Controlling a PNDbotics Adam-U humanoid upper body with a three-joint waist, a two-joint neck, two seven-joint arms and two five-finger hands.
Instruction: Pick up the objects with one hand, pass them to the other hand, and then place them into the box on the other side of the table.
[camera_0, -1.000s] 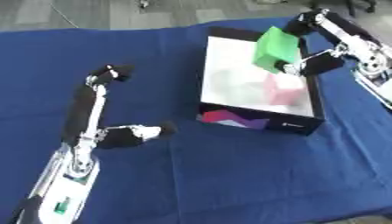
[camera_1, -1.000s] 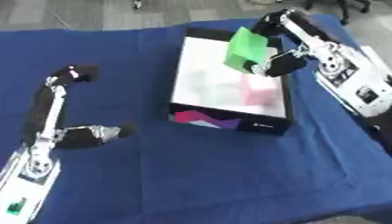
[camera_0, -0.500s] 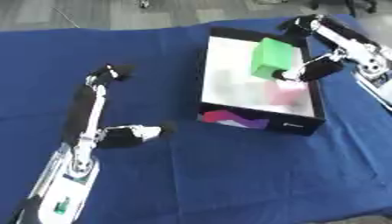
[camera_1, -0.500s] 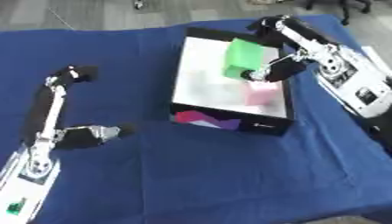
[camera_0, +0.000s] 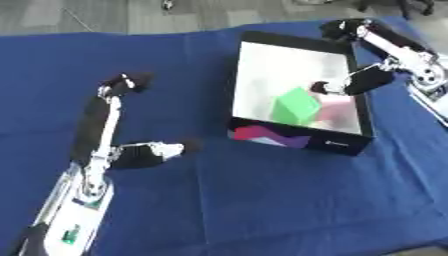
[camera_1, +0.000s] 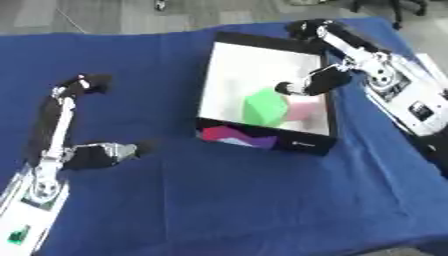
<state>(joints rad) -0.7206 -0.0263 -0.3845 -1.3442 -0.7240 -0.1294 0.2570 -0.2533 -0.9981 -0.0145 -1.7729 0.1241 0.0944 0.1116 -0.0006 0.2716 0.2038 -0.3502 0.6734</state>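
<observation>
A green block (camera_0: 295, 106) lies tilted inside the black-walled box (camera_0: 297, 140), on its white floor near the front wall. Beside it on the right lies a pink object (camera_0: 334, 108). My right hand (camera_0: 323, 88) hangs over the box just above and to the right of the green block, apart from it, open and holding nothing. My left hand (camera_0: 164, 149) hangs open over the blue cloth at the left, far from the box, with nothing in it.
A blue cloth (camera_0: 262, 200) covers the table. The box stands at the right rear, and its front wall carries a pink and purple pattern (camera_0: 262, 136). My right arm's base (camera_1: 411, 105) stands along the right edge. Grey floor shows beyond the far edge.
The green block has left my right hand and dropped to the box floor near the front wall. My right hand has opened over the box. The left arm has stayed still.
</observation>
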